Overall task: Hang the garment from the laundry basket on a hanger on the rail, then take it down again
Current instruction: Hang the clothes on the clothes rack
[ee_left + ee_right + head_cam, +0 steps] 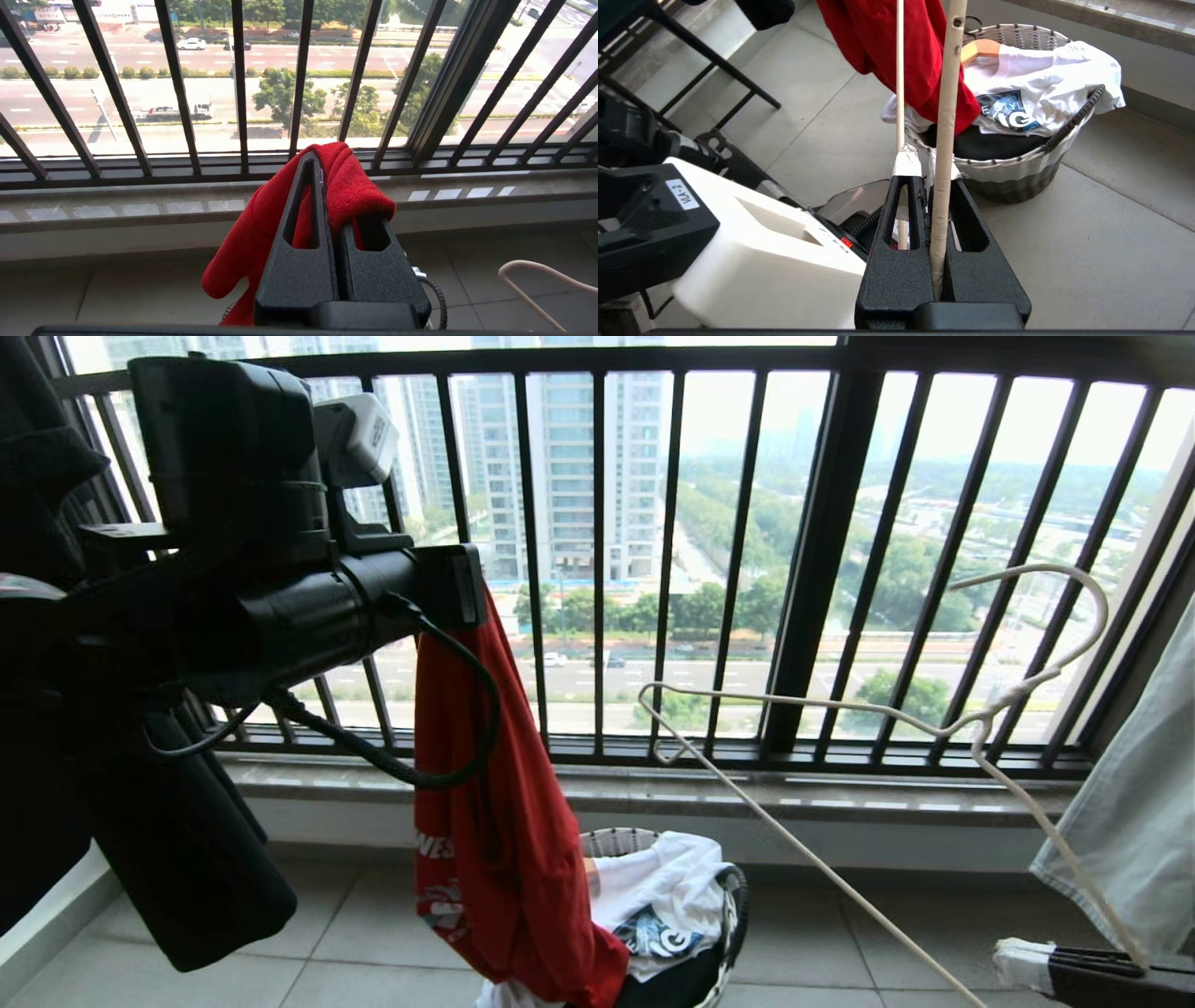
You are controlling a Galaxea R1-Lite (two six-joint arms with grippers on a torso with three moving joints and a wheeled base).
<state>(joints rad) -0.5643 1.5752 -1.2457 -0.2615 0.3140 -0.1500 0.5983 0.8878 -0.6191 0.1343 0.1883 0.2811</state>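
Note:
The red garment (495, 859) hangs from my left gripper (462, 588), which is raised in front of the window bars, and its lower end drapes onto the laundry basket (616, 842). In the left wrist view the left gripper (322, 161) is shut on a fold of the garment (355, 191). My right gripper (1004, 963), low at the right, is shut on the cream hanger (896, 714), which is tilted with its hook uppermost. In the right wrist view the right gripper (927, 163) clamps one hanger (947, 107) wire. The rail is out of view.
White printed clothes (667, 896) and a dark item fill the basket (1017, 175). The dark barred window railing (822, 551) and a stone sill (840, 798) run across the back. A pale cloth (1130, 821) hangs at the right. Black frame legs (714, 65) stand on the tiled floor.

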